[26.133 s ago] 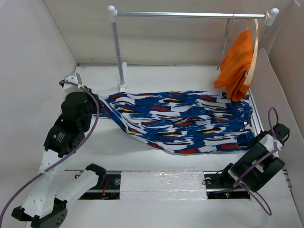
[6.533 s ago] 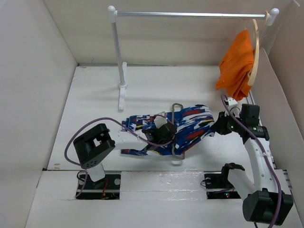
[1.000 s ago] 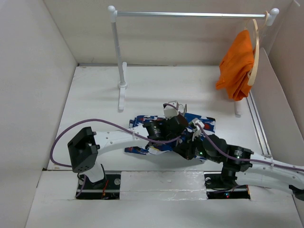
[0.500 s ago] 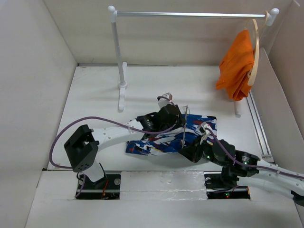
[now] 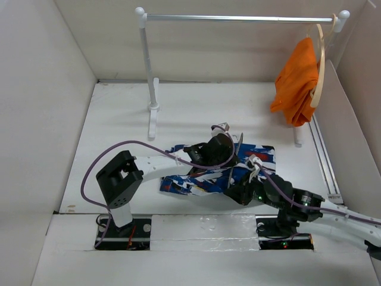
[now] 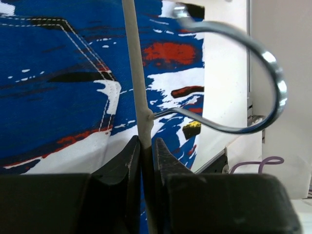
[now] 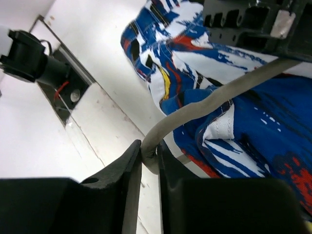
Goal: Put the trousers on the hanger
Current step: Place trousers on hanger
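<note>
Nearest the arm bases, the right gripper (image 7: pixel 148 149) is pinched shut on a bent stretch of the hanger (image 7: pixel 214 95), whose grey wire runs across the trousers (image 7: pixel 253 122). The trousers lie bunched in the middle of the table (image 5: pixel 119 119), under both wrists. Just beyond, the left gripper (image 6: pixel 145 144) is clamped on the wire below its hook. At the back, an orange garment (image 5: pixel 296 80) hangs on a wooden hanger (image 5: pixel 321 59) from the rail (image 5: pixel 238 18).
</note>
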